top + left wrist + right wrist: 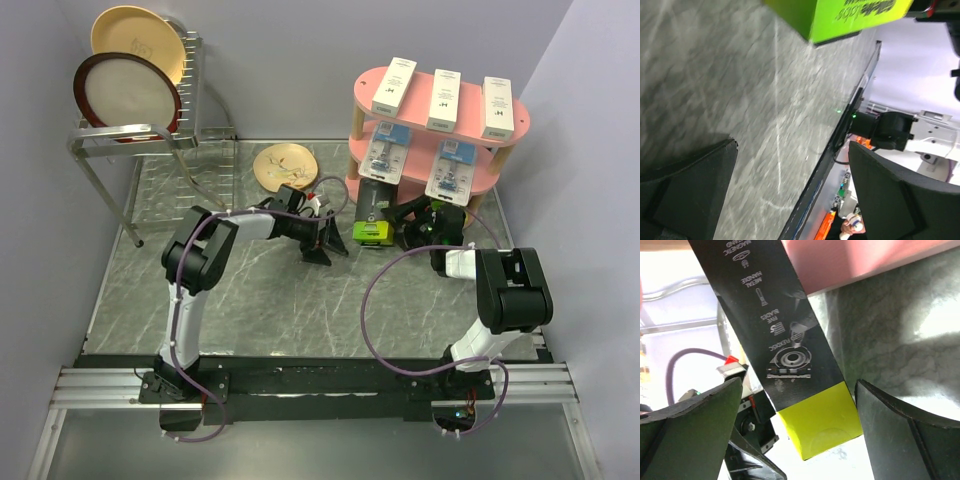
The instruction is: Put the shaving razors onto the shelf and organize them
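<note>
The pink shelf [365, 92] stands at the back right. Three slim white boxes [444, 98] stand on its top board and two blue-white blister cards [387, 152] on the middle one. One black-and-lime-green box [372, 214] leans at the shelf's foot; a second one is not visible. My right gripper [405, 222] is open just right of the box. In the right wrist view the box [790, 355] lies between the spread jaws of the right gripper [799, 382], with a gap on each side. My left gripper [328, 243] is open and empty left of the box; the left wrist view shows the left gripper [792, 145] and the box's lime end [850, 15].
A metal wire dish rack [140, 130] with two plates stands at the back left. A small yellow plate [285, 165] lies on the marble table between rack and shelf. The pink bottom board [855, 260] sits just behind the box.
</note>
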`<state>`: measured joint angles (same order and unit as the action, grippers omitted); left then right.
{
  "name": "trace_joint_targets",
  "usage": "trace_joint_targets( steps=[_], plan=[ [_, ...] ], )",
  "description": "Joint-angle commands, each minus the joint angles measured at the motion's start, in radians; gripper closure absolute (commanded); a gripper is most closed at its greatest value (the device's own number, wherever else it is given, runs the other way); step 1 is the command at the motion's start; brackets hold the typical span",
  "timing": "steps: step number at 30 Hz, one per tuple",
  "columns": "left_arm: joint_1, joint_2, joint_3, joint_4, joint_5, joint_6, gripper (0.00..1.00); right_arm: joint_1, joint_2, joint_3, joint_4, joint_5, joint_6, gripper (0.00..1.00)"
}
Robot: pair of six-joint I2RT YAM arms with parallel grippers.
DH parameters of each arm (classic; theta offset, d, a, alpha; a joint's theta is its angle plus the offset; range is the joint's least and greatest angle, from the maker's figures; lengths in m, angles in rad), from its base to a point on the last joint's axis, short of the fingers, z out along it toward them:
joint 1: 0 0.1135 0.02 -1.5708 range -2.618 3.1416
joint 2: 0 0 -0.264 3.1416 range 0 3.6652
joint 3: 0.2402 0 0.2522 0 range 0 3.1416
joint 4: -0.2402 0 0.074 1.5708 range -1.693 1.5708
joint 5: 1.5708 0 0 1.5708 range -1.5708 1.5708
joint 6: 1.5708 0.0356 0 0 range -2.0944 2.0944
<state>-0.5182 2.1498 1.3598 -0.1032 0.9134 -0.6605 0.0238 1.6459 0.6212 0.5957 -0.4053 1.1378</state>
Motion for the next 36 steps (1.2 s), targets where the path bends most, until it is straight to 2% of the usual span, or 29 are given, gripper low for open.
trace_joint_targets(
  steps=[1,4,5,7,8,9,11,13,14,15,17,18,22,26,29,36],
  plan=[
    [-0.031,0.039,-0.010,0.184,-0.002,-0.100,0.01,0.005,-0.051,0.014,-0.030,0.022,-0.027,0.00],
    [-0.042,0.029,-0.082,0.322,-0.030,-0.183,0.06,0.005,-0.064,0.014,-0.059,0.020,-0.055,0.00],
    [-0.043,0.028,-0.105,0.432,-0.031,-0.206,0.16,0.004,-0.067,0.012,-0.066,0.023,-0.062,0.00],
    [-0.046,0.039,-0.162,0.520,-0.042,-0.292,0.28,0.004,-0.073,0.008,-0.080,0.022,-0.067,0.00],
    [-0.049,0.044,-0.174,0.595,-0.038,-0.322,0.41,0.002,-0.078,0.009,-0.092,0.019,-0.076,0.00],
    [-0.052,0.057,-0.191,0.621,-0.033,-0.368,0.45,0.004,-0.081,0.011,-0.117,0.016,-0.082,0.00],
    [-0.060,0.058,-0.205,0.666,-0.024,-0.393,0.62,-0.001,-0.096,0.020,-0.158,-0.003,-0.101,0.00],
    [-0.065,0.048,-0.214,0.700,-0.027,-0.401,0.69,-0.013,-0.133,0.032,-0.261,-0.055,-0.136,0.00],
    [-0.068,0.051,-0.214,0.712,-0.027,-0.407,0.86,-0.019,-0.156,0.037,-0.304,-0.067,-0.192,0.00],
    [-0.068,0.064,-0.209,0.738,-0.027,-0.431,0.91,-0.018,-0.185,0.032,-0.376,-0.087,-0.225,0.00],
    [-0.072,0.081,-0.209,0.786,-0.036,-0.474,0.96,-0.053,-0.296,0.012,-0.446,-0.093,-0.344,0.00],
    [-0.074,0.106,-0.206,0.810,-0.038,-0.528,0.99,-0.059,-0.328,0.015,-0.552,-0.092,-0.395,0.00],
    [-0.092,0.166,-0.173,0.930,-0.062,-0.654,0.99,-0.078,-0.461,-0.003,-0.678,-0.037,-0.550,0.04],
    [-0.120,0.219,-0.148,1.002,-0.097,-0.770,0.99,-0.036,-0.446,-0.057,-0.617,0.032,-0.514,0.31],
    [-0.132,0.239,-0.143,1.022,-0.133,-0.820,0.99,0.000,-0.411,-0.084,-0.530,0.054,-0.474,0.41],
    [-0.140,0.274,-0.137,1.039,-0.145,-0.864,0.99,0.073,-0.309,-0.078,-0.421,0.120,-0.411,0.52]
  ],
)
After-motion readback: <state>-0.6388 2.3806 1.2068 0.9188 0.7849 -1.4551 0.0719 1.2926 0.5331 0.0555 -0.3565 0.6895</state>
